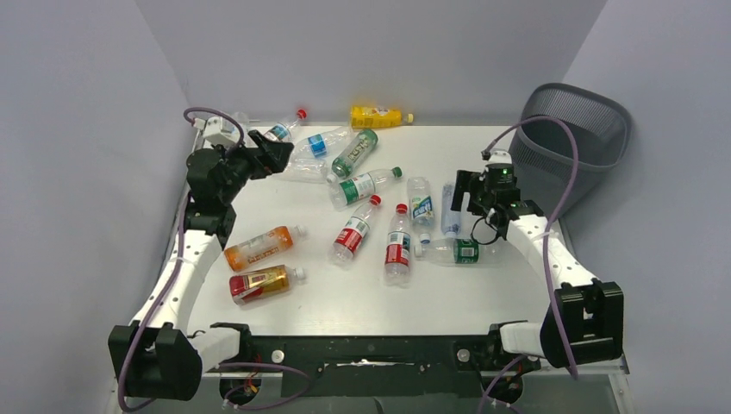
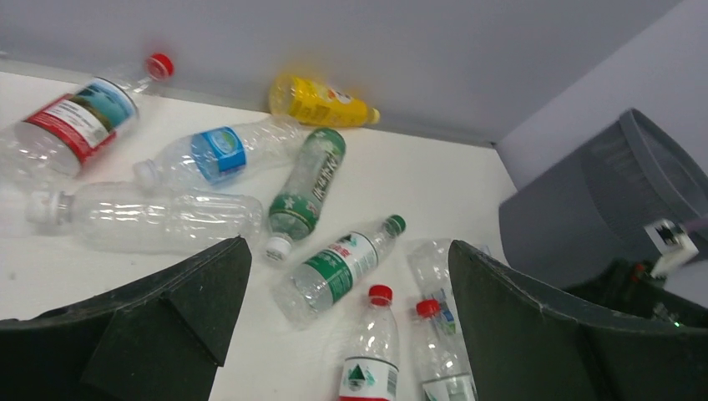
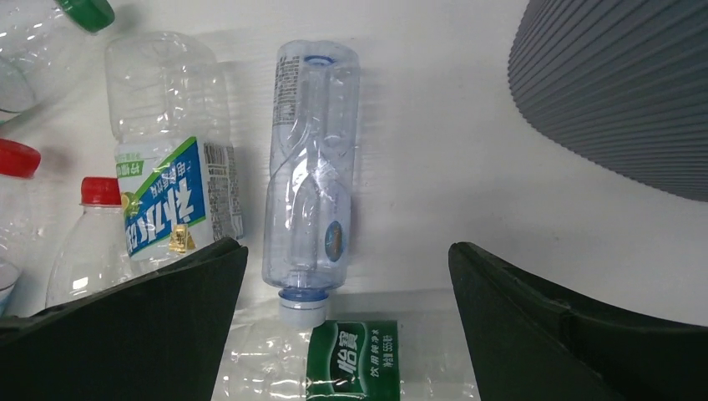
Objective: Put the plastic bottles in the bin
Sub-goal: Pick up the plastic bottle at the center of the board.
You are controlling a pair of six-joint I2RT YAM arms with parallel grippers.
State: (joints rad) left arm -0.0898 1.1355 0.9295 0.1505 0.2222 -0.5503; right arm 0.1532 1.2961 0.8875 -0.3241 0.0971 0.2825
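Many bottles (image 1: 353,231) lay on their sides across the table (image 1: 345,302) in the top view. The bin (image 1: 576,129) stood at the far right corner, apart from them. The left gripper (image 1: 278,152) hung over the far left cluster, jaws wide and holding nothing. The right gripper (image 1: 465,191) hung near the bin, above a clear bottle (image 1: 450,214), likewise wide and empty.

In the left wrist view, the fingers (image 2: 184,317) stood far apart with nothing gripped. Beyond them lay a yellow bottle (image 2: 321,102) at the table's far edge, a green bottle (image 2: 307,188), a blue-labelled bottle (image 2: 219,154) and a red-labelled bottle (image 2: 79,117). The bin (image 2: 584,200) showed at the right.

In the right wrist view, the fingers (image 3: 142,334) were spread wide, touching nothing. The clear bottle (image 3: 313,175) lay lengthwise between them, its neck toward the camera and meeting a green-labelled bottle (image 3: 351,355). A blue-and-white bottle (image 3: 167,175) lay just beside it on the left. The bin's ribbed wall (image 3: 618,92) filled the upper right corner.
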